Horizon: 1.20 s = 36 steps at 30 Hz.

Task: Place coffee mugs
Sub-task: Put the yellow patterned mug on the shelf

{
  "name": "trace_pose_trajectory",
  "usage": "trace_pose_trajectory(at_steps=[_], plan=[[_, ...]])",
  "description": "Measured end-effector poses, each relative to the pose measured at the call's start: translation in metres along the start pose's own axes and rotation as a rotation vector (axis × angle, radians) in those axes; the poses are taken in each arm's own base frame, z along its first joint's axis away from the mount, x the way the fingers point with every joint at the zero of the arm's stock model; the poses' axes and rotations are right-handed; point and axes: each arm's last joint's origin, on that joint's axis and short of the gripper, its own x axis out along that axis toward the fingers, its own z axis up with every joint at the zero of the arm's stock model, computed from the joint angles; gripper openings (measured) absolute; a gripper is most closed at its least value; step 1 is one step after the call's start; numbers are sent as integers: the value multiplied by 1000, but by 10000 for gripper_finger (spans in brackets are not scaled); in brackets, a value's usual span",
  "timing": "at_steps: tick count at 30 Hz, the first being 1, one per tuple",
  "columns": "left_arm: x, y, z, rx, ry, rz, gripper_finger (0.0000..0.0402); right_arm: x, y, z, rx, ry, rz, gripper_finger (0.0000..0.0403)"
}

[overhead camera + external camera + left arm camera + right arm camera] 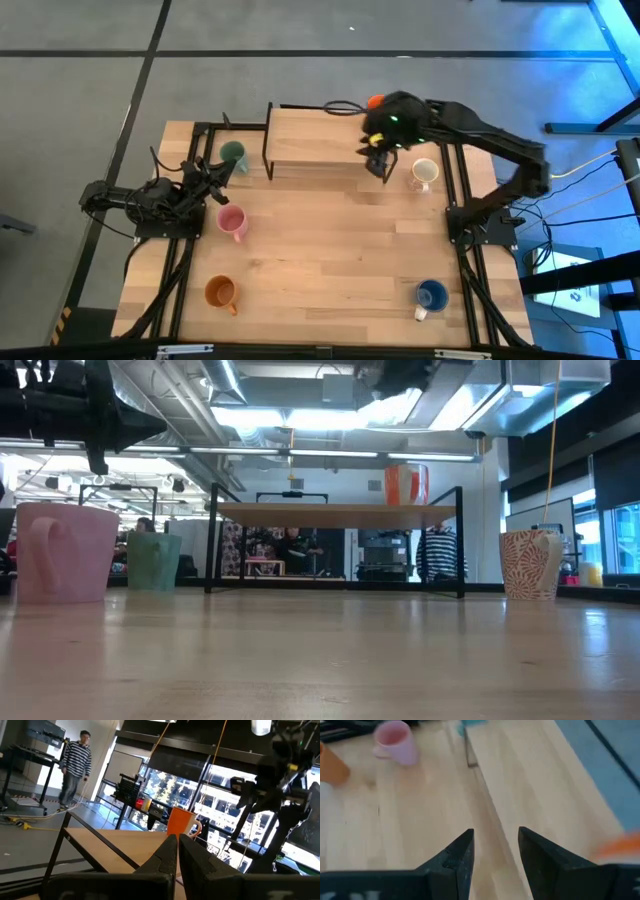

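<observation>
Overhead: right gripper (376, 160) hangs over the front right end of the raised wooden shelf (310, 140), nothing in it. Bright orange-red mug (375, 101) already sits on the shelf's far right corner, mostly hidden by the arm. White mug (424, 172) stands on the table (320, 260) just beside the right gripper, on its outer side. Nearest pick by far, I'd say. Green mug (233, 154) and pink mug (232, 222) are on the left side, next to the left gripper (218, 172), which waits there. Orange-brown mug (220, 292) and blue mug (431, 294) sit near the front corners, well apart from both arms.

Low: pink mug (62, 552) and green mug (154, 560) on the left, white mug (531, 564) on the right, patterned. Orange-red mug (406, 485) upright on the shelf top.

Left wrist: fingers pressed together, holding nothing, pointed at the orange-red mug (181, 823) across the shelf. Person in a striped top in the room behind.

Right wrist: fingers parted by a moderate gap, empty, looking down along the shelf's front edge; pink mug (395, 741) far off.

Likely next: right arm shifts outward and down to the white mug. Handle direction isn't clear enough to call.
</observation>
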Motion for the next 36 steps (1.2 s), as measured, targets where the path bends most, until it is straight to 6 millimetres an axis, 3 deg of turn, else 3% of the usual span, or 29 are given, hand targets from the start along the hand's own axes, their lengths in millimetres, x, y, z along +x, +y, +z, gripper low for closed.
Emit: trace_pose_trajectory(at_steps=[7,14,25,36], plan=[[0,0,0,-1,0,0,11,-18,-5,-74,263,70,-131,143],[0,0,0,-1,0,0,11,-17,-8,-127,550,204,-245,143],[0,0,0,-8,-1,2,11,14,-32,-168,627,410,-373,217],[0,0,0,-9,0,-1,11,40,-62,-193,650,416,-343,187]])
